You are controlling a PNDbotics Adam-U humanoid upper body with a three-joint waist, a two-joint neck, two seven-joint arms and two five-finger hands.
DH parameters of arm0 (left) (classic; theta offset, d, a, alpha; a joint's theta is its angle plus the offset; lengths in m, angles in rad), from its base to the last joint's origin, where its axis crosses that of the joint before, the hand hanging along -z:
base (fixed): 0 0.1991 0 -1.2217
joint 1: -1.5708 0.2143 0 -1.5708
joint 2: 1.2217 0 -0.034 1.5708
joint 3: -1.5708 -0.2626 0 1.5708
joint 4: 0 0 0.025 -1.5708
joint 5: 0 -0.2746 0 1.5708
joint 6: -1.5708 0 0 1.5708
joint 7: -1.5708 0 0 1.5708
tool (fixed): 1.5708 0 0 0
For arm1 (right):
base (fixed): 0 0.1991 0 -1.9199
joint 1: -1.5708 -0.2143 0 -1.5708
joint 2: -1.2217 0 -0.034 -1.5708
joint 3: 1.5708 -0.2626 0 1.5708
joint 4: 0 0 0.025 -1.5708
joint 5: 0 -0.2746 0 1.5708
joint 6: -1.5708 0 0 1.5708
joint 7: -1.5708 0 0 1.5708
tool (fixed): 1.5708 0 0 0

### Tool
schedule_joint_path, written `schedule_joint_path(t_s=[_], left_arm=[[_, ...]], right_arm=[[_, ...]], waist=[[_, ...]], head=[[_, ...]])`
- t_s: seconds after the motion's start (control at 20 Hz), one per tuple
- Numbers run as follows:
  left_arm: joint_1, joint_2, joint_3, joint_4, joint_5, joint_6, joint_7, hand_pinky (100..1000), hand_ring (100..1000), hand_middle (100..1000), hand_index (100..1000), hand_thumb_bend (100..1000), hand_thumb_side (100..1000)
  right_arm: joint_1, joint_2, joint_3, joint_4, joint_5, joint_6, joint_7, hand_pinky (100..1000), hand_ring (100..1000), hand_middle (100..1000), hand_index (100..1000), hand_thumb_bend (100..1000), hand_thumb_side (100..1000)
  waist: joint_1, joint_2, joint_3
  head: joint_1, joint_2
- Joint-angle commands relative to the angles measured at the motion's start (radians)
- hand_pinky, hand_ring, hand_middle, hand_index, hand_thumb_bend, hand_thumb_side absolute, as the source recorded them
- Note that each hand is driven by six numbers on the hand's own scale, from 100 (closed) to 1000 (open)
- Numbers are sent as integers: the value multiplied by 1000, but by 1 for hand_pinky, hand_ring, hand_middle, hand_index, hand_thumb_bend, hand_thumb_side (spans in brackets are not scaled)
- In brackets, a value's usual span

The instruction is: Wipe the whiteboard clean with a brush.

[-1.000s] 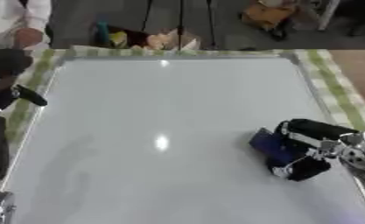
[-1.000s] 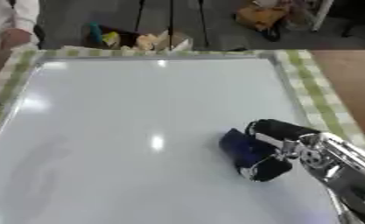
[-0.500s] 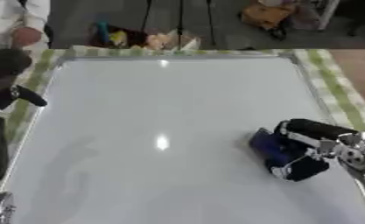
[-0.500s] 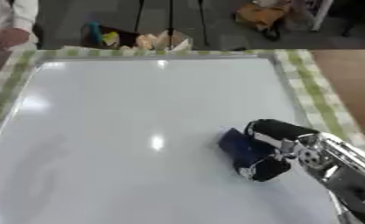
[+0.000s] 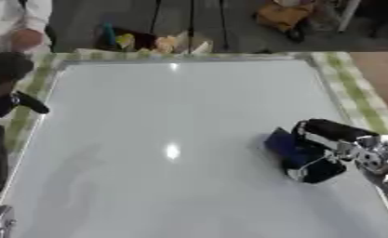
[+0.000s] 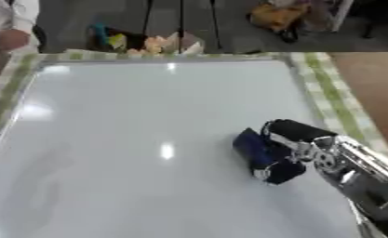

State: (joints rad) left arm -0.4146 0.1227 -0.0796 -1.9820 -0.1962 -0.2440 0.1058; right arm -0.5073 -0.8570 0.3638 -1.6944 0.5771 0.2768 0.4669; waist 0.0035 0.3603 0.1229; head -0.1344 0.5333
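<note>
The whiteboard (image 5: 172,107) lies flat and fills most of both views. Faint grey shadows (image 5: 75,162) show on its lower left part. A dark blue brush (image 6: 252,145) rests on the board's right side. My right hand (image 6: 304,139) is shut on it, black fingers curled over the top and the thumb under the near end. The right forearm comes in from the lower right corner. My left hand (image 5: 10,95) shows as a black shape at the board's left edge, off the brush.
A green checked cloth (image 5: 356,93) lies under the board and shows along its edges. Colourful small things (image 5: 156,42) and an orange bag (image 5: 282,14) sit beyond the far edge. A person in white (image 5: 17,28) stands at the far left corner.
</note>
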Motion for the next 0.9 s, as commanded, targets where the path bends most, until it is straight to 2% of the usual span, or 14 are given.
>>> schedule_joint_path(t_s=[0.05, 0.45, 0.9], left_arm=[[-10, 10, -5, -18, -5, 0, -5, 435, 783, 736, 690, 100, 969], [-9, 9, -5, -18, -5, 1, -7, 434, 784, 737, 690, 100, 969], [-8, 9, -5, -18, -5, 2, -8, 433, 785, 736, 691, 100, 970]], right_arm=[[-13, -18, -22, 12, 24, 6, -14, 357, 428, 238, 100, 100, 242], [-24, -13, -27, 35, 41, 2, -11, 373, 440, 254, 102, 100, 246], [-27, -16, -28, 17, 30, -15, -1, 385, 444, 255, 128, 100, 260]], waist=[[1, -15, -2], [1, -13, 2], [-1, -13, 0]], head=[[1, -13], [1, -15], [3, -13]])
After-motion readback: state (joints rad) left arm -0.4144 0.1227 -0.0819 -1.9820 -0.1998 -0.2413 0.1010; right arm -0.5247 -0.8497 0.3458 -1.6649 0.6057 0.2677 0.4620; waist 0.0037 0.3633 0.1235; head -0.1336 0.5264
